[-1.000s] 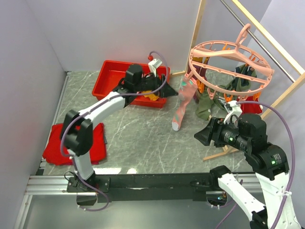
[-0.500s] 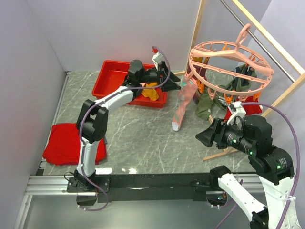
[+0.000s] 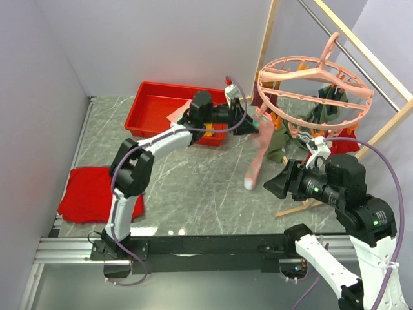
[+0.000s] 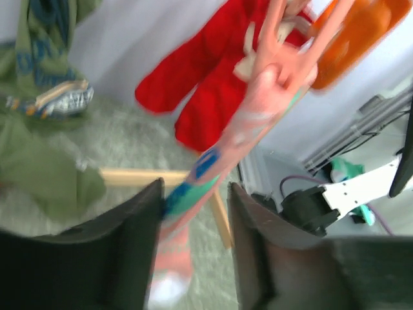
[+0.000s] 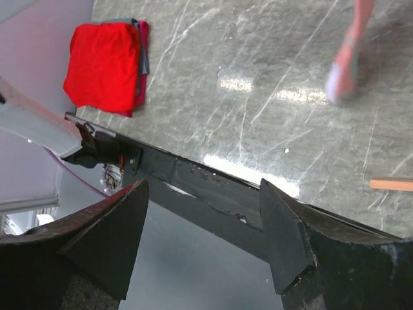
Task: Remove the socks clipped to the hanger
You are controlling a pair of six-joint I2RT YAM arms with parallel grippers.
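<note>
Left gripper (image 4: 193,194) stood with its fingers apart and nothing clamped. The pink sock (image 4: 222,145) hung from a clip on the near-left rim of the hanger (image 3: 314,84). Its long axis ran near vertical, cuff up at the clip and toe down toward the table. In the left wrist view the sock's lower half passed through the gap between the fingers; contact could not be judged. The left arm was nearer. Right gripper (image 5: 203,187) was also spread, empty, and held beside the toe.
</note>
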